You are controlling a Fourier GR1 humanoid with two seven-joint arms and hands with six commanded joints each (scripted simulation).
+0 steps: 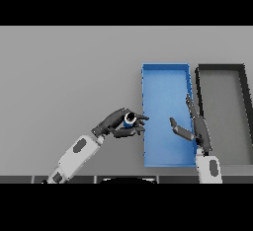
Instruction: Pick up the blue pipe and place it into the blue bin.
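Pipe (129,120) pinched in left hand (118,124) beside blue bin (165,72); right hand (190,126) open.

The robot's left arm, white and grey, rises from the lower left edge and slants up toward the right, ending in the dark left hand (120,123), whose fingers and thumb are curled round a small blue cylindrical pipe (129,120) with their tips pointing right. The right arm comes up almost vertically at the lower right; its dark right hand (193,125) is held upright with straight fingers and the thumb spread out leftward.
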